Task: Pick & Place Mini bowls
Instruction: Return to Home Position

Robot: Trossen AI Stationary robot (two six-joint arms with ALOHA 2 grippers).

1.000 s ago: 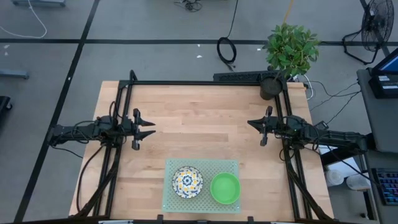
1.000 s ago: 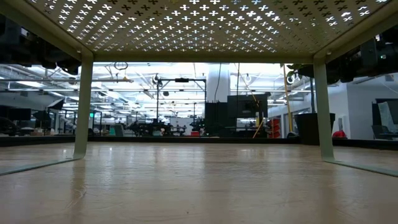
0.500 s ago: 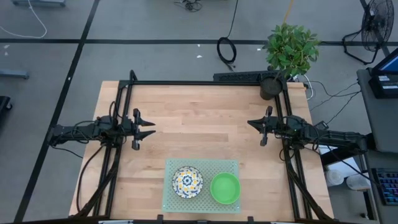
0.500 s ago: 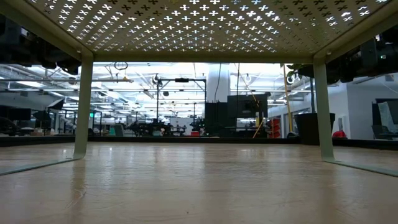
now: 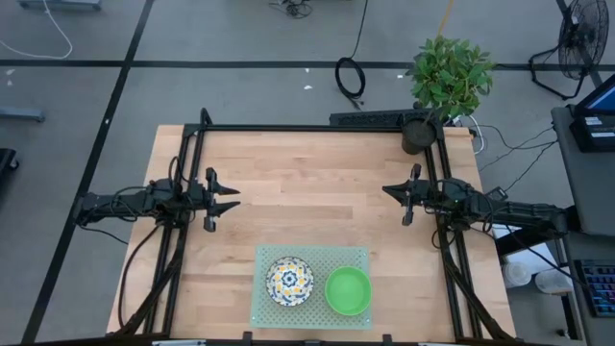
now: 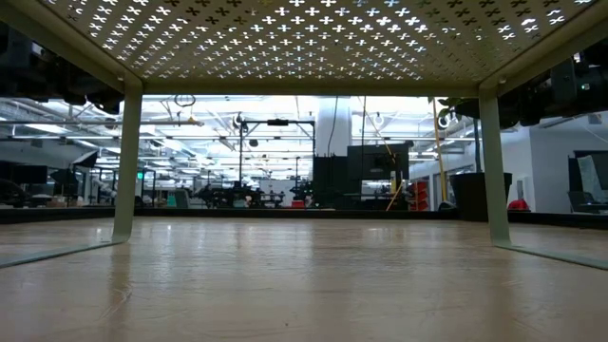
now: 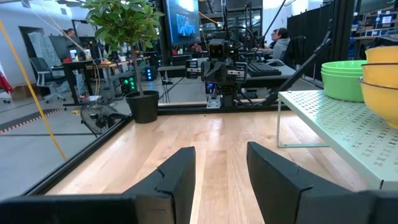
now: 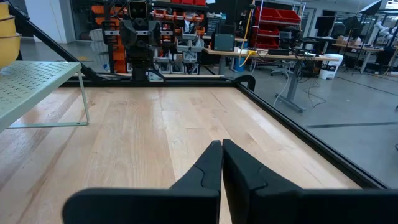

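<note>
The mini bowls stand on a raised pale-green perforated rack at the table's near edge. From above they show as a white floral bowl and a plain green bowl. The left wrist view shows each as a stack: green bowls, and bowls with yellow outsides. My left gripper hovers open over the table's left side, away from the rack; its fingers are spread. My right gripper hovers shut over the right side, its fingers together.
A potted plant stands at the table's far right corner. A black frame borders the table. The rack's thin legs stand on the wood. Bare wood lies between the two grippers.
</note>
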